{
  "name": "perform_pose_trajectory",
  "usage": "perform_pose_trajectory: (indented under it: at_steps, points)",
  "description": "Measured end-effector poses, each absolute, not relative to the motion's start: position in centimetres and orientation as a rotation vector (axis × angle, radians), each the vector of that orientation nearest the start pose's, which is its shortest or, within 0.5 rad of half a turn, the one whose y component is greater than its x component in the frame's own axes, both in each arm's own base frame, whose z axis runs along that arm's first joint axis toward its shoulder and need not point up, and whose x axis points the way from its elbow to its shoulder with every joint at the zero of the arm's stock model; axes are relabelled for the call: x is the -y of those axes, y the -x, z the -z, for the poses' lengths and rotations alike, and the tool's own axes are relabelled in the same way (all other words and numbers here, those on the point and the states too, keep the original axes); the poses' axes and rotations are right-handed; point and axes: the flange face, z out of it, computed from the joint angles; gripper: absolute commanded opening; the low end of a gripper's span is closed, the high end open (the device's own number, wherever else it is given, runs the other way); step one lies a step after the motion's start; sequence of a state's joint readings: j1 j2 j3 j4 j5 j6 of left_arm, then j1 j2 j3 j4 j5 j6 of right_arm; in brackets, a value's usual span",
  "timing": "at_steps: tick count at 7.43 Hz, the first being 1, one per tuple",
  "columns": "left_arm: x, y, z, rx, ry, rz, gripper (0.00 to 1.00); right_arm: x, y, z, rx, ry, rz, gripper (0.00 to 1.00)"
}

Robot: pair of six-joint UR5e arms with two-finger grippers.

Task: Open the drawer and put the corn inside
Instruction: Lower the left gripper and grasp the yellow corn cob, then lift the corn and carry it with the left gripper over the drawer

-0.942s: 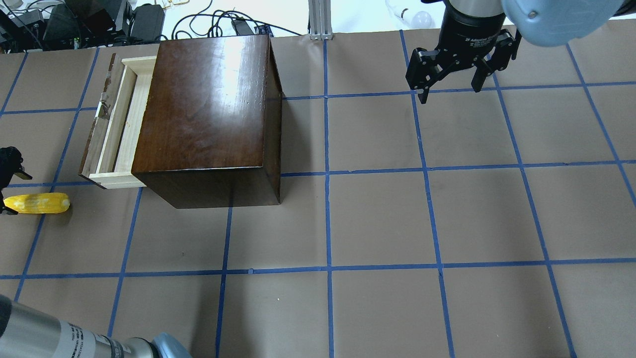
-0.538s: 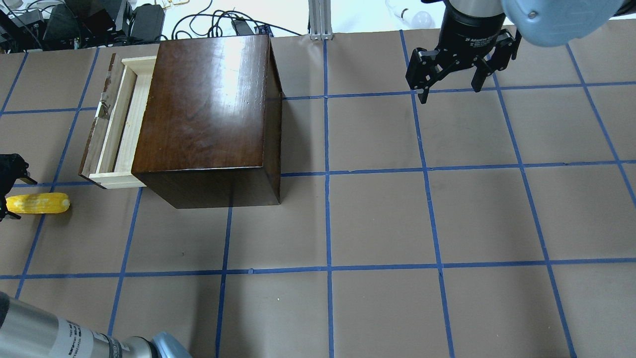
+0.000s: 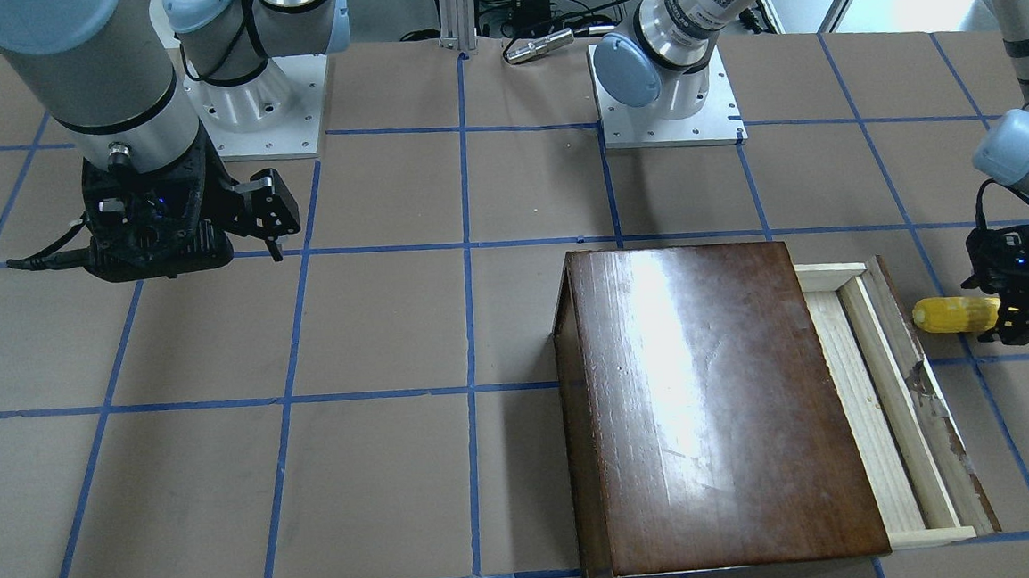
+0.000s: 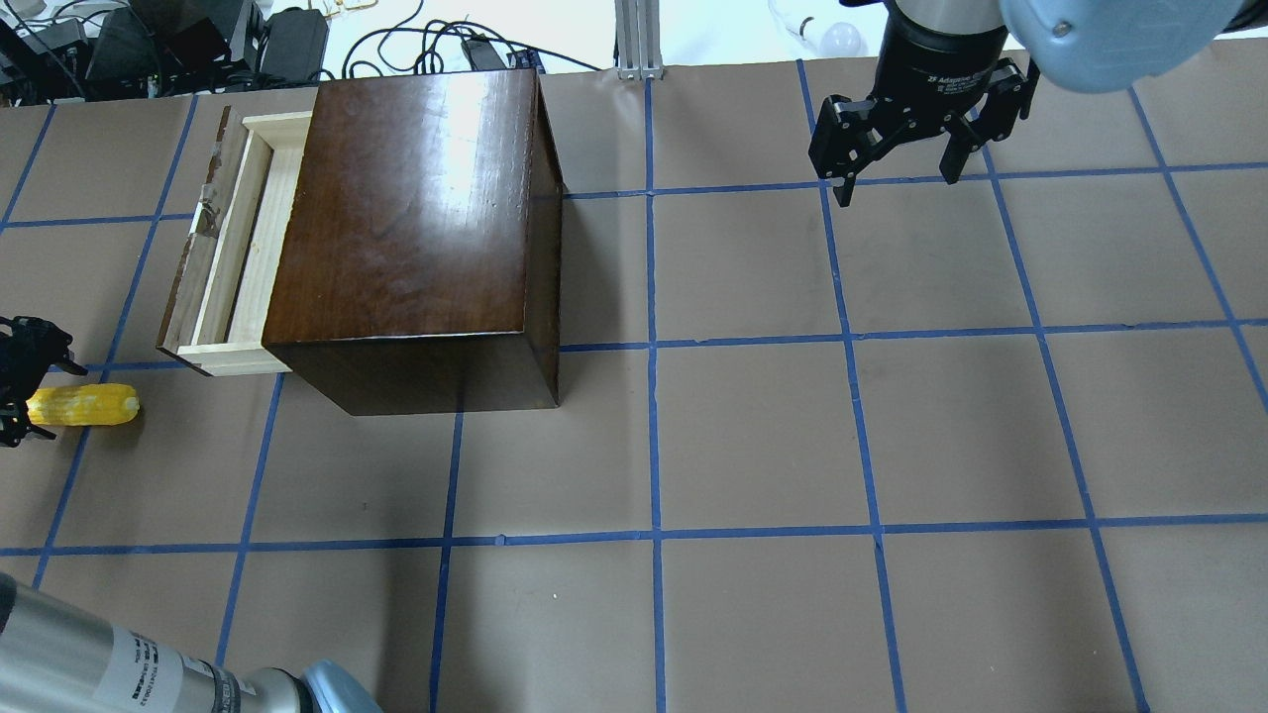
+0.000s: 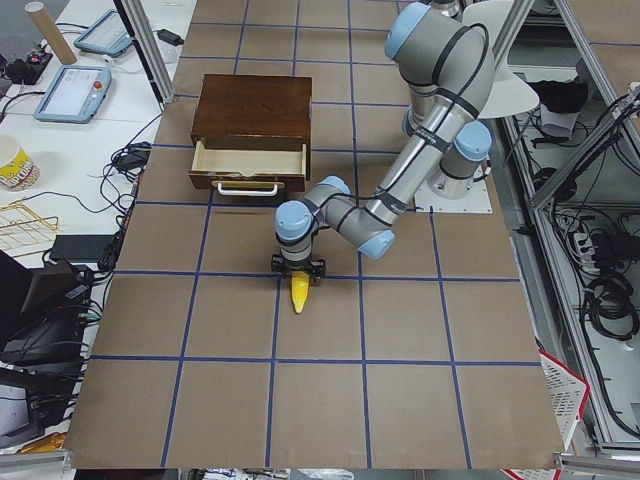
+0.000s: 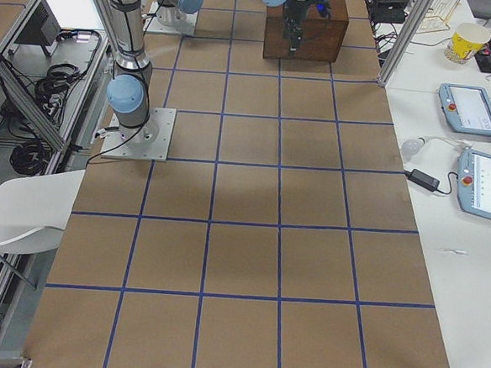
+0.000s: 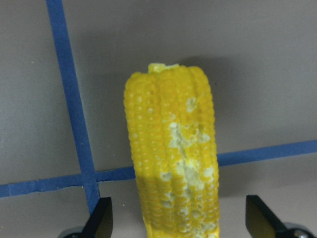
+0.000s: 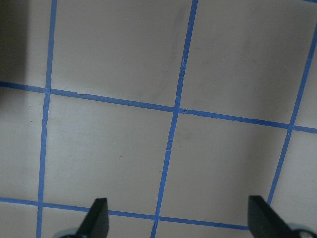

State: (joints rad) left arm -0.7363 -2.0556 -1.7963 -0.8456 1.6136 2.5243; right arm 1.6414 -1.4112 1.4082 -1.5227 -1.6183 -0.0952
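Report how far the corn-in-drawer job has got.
Done: the drawer is pulled partly out of its box. In hand: the left gripper, open, straddles the corn lying on the table. Left: grip, lift, drop it into the drawer.

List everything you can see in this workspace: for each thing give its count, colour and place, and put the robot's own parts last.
Table: one, brown cover with blue tape grid, under everything.
Wooden box: one, glossy dark brown, on the robot's left half of the table.
Drawer: one, pale wood with dark front, partly pulled out of the box.
Corn: one, yellow, lying on the table near the drawer front.
Teach pendants: two, grey-blue, on the operators' bench.
Paper cup: one, yellow-patterned, same bench.
Chair: one, white, behind the robot.
Left gripper: one, black, open, straddling the corn.
Right gripper: one, black, open, over bare table.
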Motion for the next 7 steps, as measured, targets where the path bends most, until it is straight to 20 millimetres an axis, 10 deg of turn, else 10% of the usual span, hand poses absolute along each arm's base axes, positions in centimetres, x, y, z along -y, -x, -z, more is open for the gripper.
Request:
perform_pose_trajectory:
  at_steps: [1, 3, 7]
  points:
    - [49.6, -35.6, -18.3, 2.094, 2.357, 0.031, 0.20, 54.4, -16.7, -47.9, -3.177, 0.265, -0.072, 1.00]
    - [49.6, -35.6, -18.3, 2.092, 2.367, -0.022, 0.00, 54.4, -16.7, -47.9, -3.177, 0.266, -0.073, 1.00]
    - [49.5, -35.6, -19.5, 2.100, 2.384, -0.034, 0.00, 54.4, -16.7, -47.9, -3.177, 0.266, -0.073, 1.00]
